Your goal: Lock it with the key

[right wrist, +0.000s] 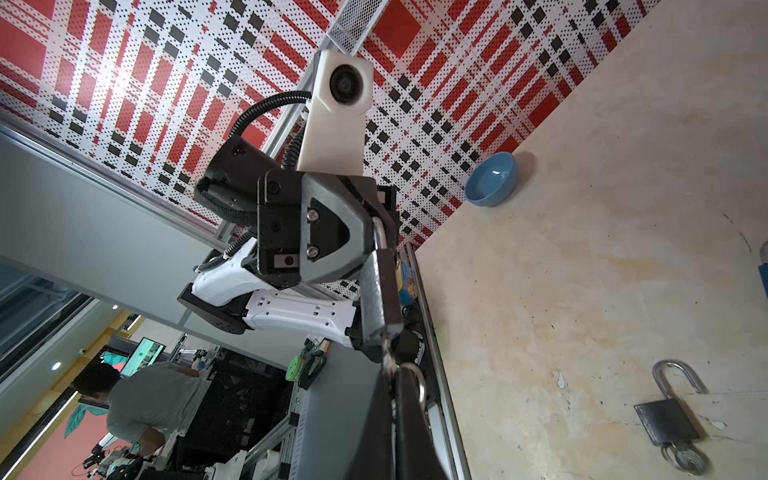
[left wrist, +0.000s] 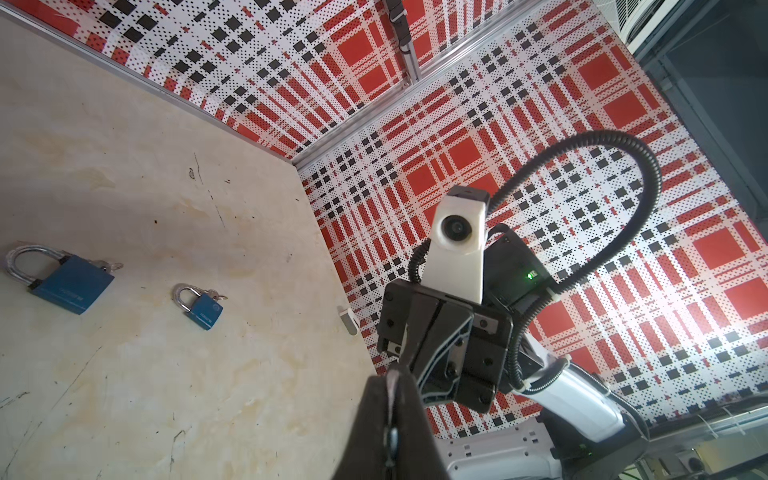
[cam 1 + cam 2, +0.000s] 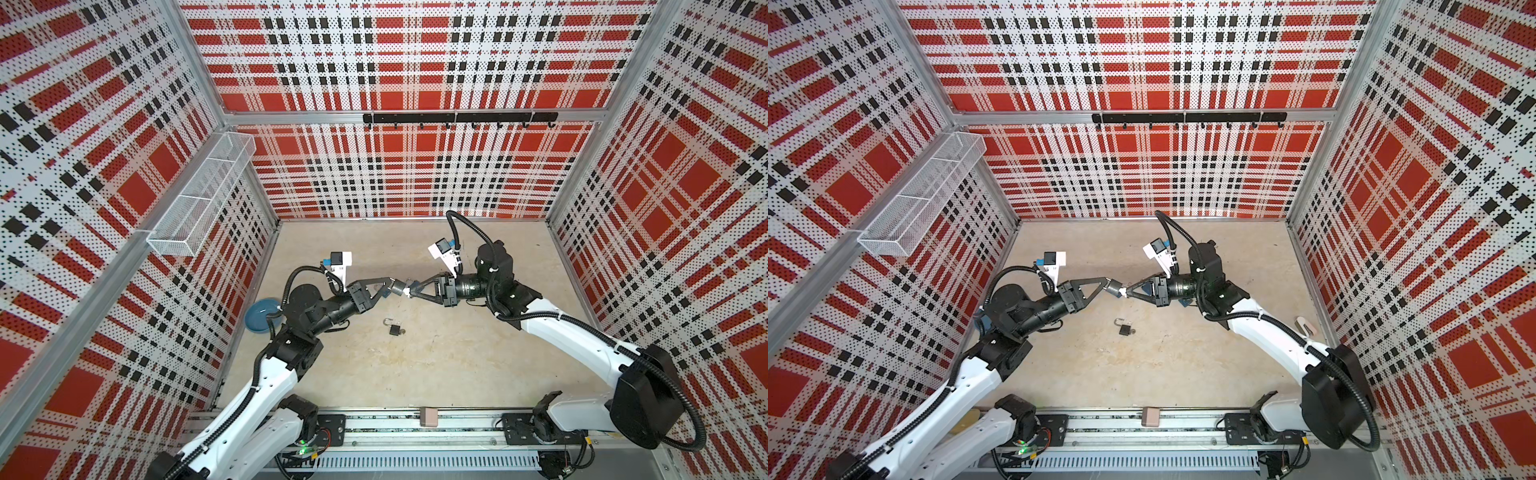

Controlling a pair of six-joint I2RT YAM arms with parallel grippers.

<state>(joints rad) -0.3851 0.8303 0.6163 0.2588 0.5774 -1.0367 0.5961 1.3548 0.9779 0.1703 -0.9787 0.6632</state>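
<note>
Your left gripper (image 3: 390, 284) was clamped on the dark padlock (image 1: 379, 299) near its shackle end, mid-air at the scene's centre. Your right gripper (image 3: 412, 291) pinched the key (image 1: 389, 355) at its base. The padlock looked rigid, weighty and slick: best gripped flat across the body.

White shell links (image 3: 270, 380) and black joints (image 3: 646, 397) make up both arms (image 3: 561, 328); ribbed black cables (image 2: 611, 137) loop across the upper right, white camera housings (image 1: 338, 124) crown the wrists, green light (image 2: 531, 275) glowing
</note>
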